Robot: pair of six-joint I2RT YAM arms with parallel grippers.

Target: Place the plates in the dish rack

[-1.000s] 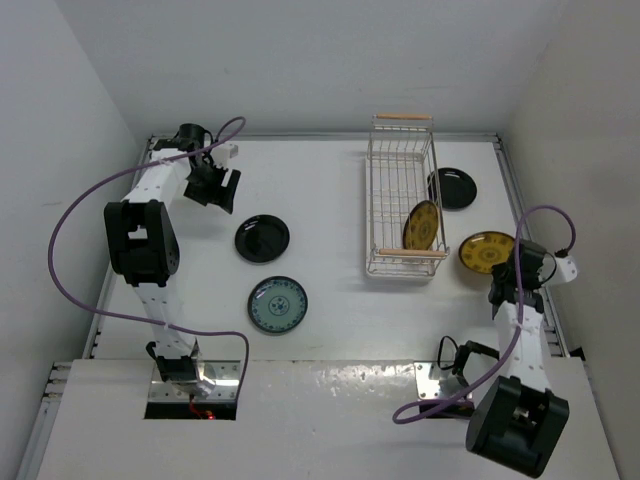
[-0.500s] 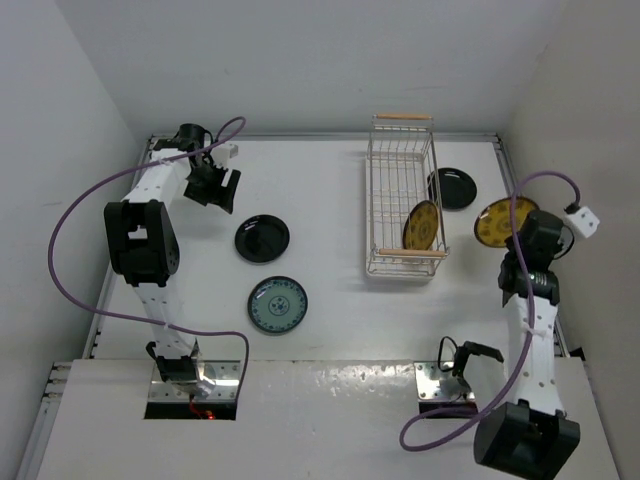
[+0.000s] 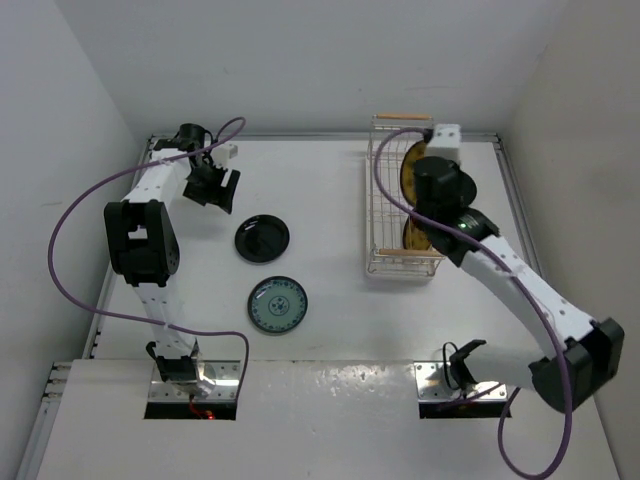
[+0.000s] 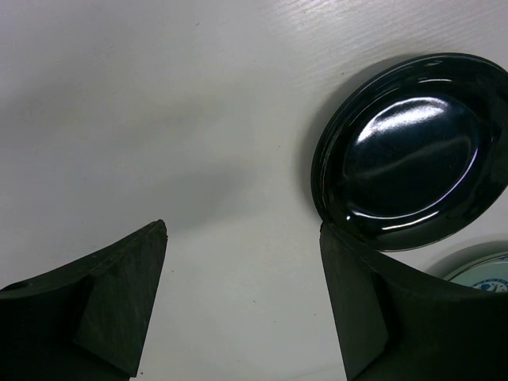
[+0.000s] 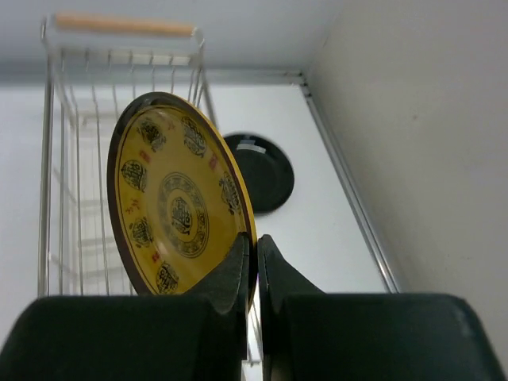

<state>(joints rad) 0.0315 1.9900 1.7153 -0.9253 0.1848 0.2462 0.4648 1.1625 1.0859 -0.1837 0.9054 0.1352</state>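
Note:
My right gripper (image 3: 421,175) is shut on the rim of a mustard-yellow plate (image 3: 408,168) and holds it on edge over the far end of the white wire dish rack (image 3: 371,200). In the right wrist view the plate (image 5: 175,198) stands upright in the shut gripper (image 5: 255,243), above the rack (image 5: 48,175). A second yellow plate (image 3: 409,238) stands in the rack's near end, partly hidden by my arm. A black plate (image 5: 260,171) lies right of the rack. My left gripper (image 3: 215,190) is open and empty, far left. A black plate (image 3: 262,238) and a teal plate (image 3: 278,304) lie near it.
The rack has wooden handles at its far end (image 3: 403,117) and near end (image 3: 405,252). The right wall (image 5: 413,119) and the table's metal edge rail (image 5: 349,190) run close to the rack. In the left wrist view the black plate (image 4: 413,151) lies beyond the right finger.
My right arm has lifted the yellow plate from the table right of the rack and swung it up and left over the rack's far end. The left arm has not moved.

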